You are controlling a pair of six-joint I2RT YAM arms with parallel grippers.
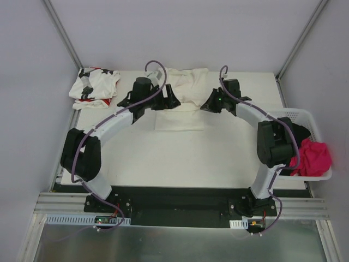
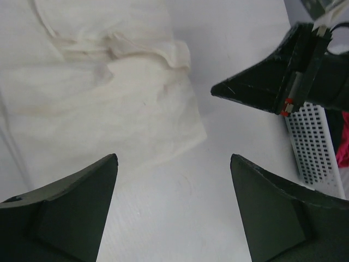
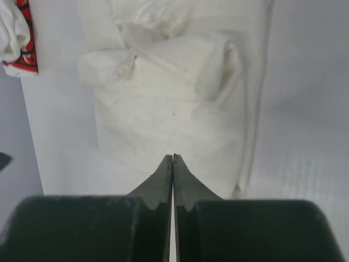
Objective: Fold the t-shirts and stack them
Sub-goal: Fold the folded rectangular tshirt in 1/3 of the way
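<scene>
The plain cream-white t-shirt (image 1: 182, 115) lies at the back middle of the table, flat at its near part and bunched at the far end (image 1: 191, 82). The star-print t-shirt (image 1: 94, 87) sits folded on a stack at the back left corner. My left gripper (image 1: 170, 101) hovers at the cream shirt's left edge, open and empty; in the left wrist view (image 2: 173, 158) bare table shows between its fingers and the shirt (image 2: 98, 103) lies beyond. My right gripper (image 1: 209, 106) is at the shirt's right edge, shut (image 3: 173, 157), with no cloth showing between its tips, above the cream shirt (image 3: 163, 103).
A white perforated basket (image 1: 305, 115) stands at the table's right edge, holding a pink-red cloth (image 1: 316, 158) and a dark item (image 1: 299, 134). Both arms curve inward over the table. The enclosure's walls close in the back and sides.
</scene>
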